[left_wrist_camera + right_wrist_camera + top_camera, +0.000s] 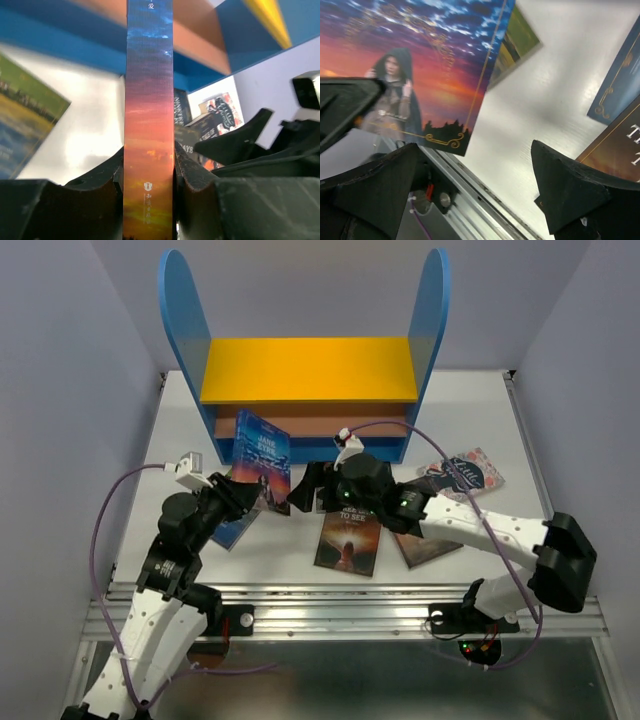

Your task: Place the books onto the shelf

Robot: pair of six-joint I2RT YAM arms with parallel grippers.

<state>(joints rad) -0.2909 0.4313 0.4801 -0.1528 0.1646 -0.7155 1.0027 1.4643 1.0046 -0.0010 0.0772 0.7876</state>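
Note:
My left gripper [252, 497] is shut on the Jane Eyre book [263, 453] and holds it upright on edge, just in front of the shelf [308, 368]. In the left wrist view the book's sunset-coloured spine [149, 115] is clamped between both fingers [192, 175]. Just right of that book, my right gripper [312, 488] is open and holds nothing. Its wrist view shows the book's cover [420, 65] apart from the spread fingers [570, 190]. More books lie flat: a brown one [348, 540], a dark one [428, 545], a pale one [470, 472] and a blue one [235, 528].
The shelf's lower opening [315, 420] sits right behind the held book, between tall blue side panels [183, 310]. A metal rail [350, 600] runs along the table's near edge. Purple cables [110, 510] loop beside both arms. Grey walls close in left and right.

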